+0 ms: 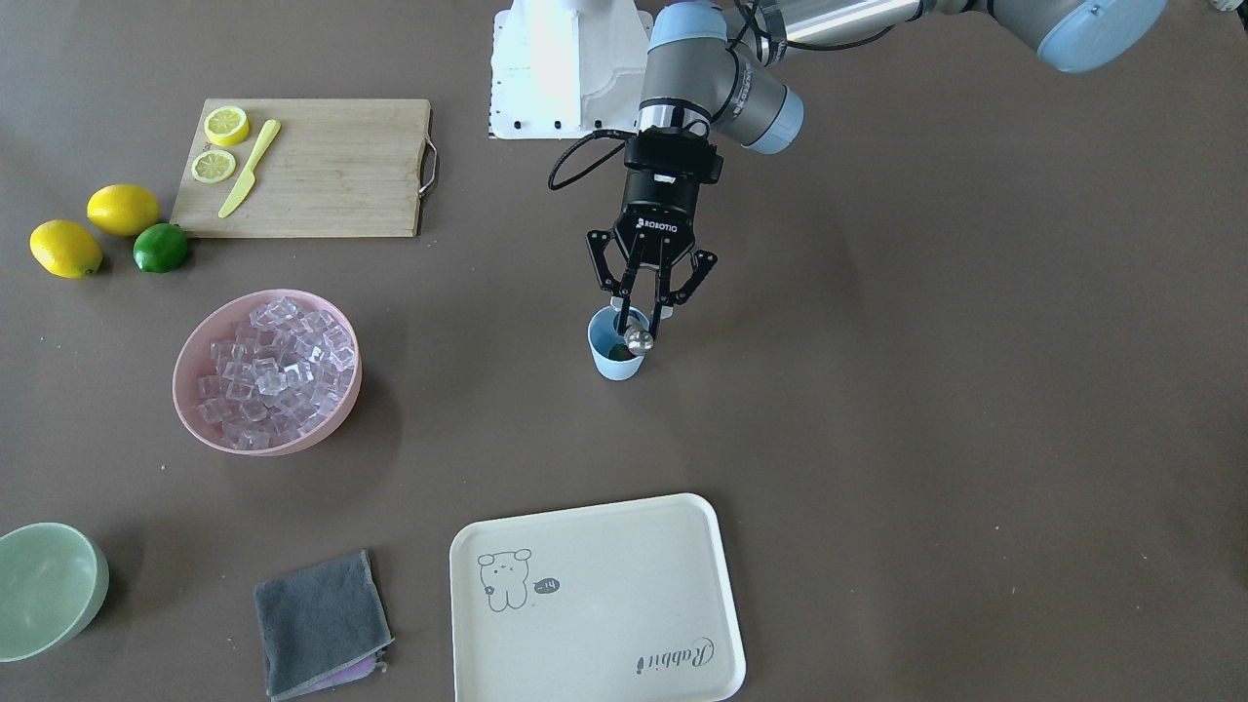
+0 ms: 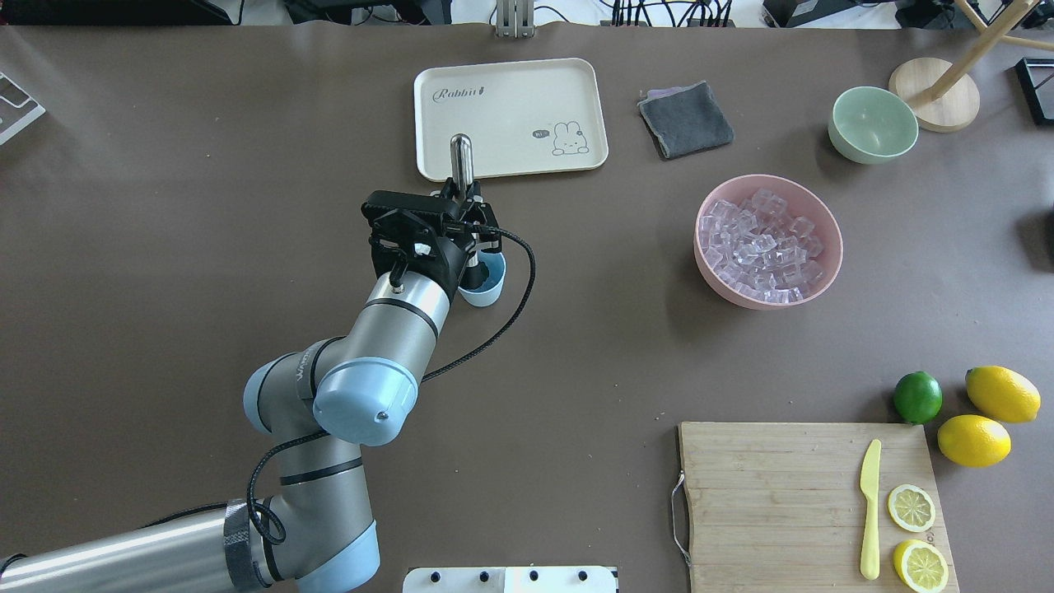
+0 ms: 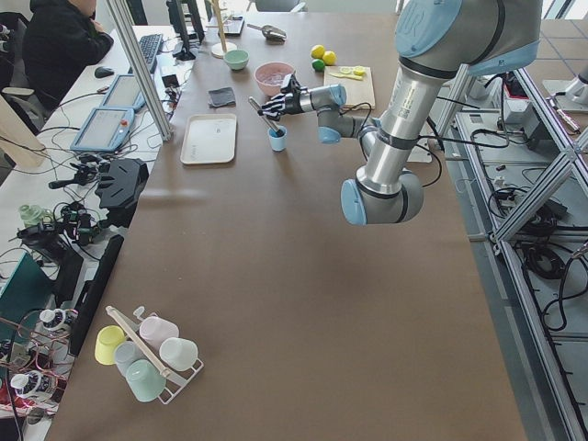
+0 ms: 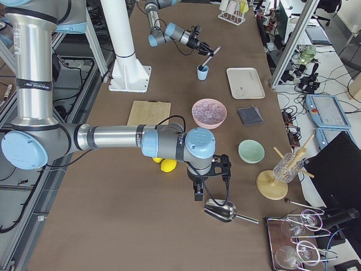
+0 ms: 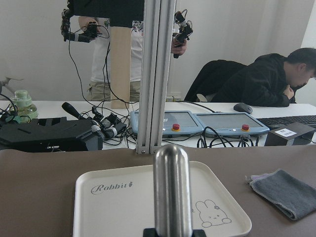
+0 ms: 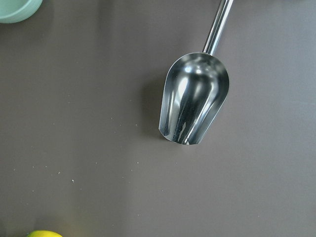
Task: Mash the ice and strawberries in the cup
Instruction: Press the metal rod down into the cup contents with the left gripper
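The light blue cup [image 1: 614, 365] stands mid-table; it also shows in the overhead view [image 2: 489, 287]. My left gripper [image 1: 642, 310] is right above it, shut on a steel muddler [image 2: 460, 161]. The muddler leans away from the robot, its lower end down in the cup. Something small and dark green [image 1: 618, 350] shows inside the cup; I cannot make out a red strawberry or ice in it. Ice cubes [image 1: 271, 369] fill the pink bowl [image 1: 191, 390]. My right gripper [image 4: 198, 193] hangs over a steel scoop [image 6: 193, 104] lying on the table; the gripper is open.
A cream tray [image 2: 510, 86] lies just beyond the cup. A grey cloth [image 2: 685, 120] and a pale green bowl [image 2: 873, 125] are further right. A cutting board [image 2: 766, 494] holds a yellow knife and lemon slices, with a lime [image 2: 917, 397] and two lemons beside it.
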`<action>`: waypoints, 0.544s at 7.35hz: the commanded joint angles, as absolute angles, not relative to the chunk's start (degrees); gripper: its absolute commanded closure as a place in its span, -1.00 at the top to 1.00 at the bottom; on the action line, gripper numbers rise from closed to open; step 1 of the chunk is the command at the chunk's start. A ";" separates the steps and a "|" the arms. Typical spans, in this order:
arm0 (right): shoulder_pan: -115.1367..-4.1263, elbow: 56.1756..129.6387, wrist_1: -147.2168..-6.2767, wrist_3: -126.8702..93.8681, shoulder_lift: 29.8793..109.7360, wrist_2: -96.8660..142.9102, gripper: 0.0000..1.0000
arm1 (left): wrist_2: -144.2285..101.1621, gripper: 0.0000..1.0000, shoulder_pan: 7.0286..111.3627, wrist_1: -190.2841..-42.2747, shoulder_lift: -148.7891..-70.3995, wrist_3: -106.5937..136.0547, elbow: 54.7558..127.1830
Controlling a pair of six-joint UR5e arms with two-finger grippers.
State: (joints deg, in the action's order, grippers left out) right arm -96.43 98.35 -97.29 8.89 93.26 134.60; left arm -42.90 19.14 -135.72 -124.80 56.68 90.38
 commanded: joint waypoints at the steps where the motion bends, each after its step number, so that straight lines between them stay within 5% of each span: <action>1: -96.68 98.44 -97.29 8.96 93.51 134.56 0.99 | -42.89 -0.42 19.16 -136.41 -125.07 56.17 90.52; 4: -97.03 98.44 -97.29 8.96 93.87 134.47 0.99 | -43.59 -0.43 22.14 -135.53 -125.86 53.37 93.86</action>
State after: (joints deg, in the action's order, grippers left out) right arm -96.87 98.43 -97.27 8.96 93.76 134.54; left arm -43.33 20.89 -135.72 -125.58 54.99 92.48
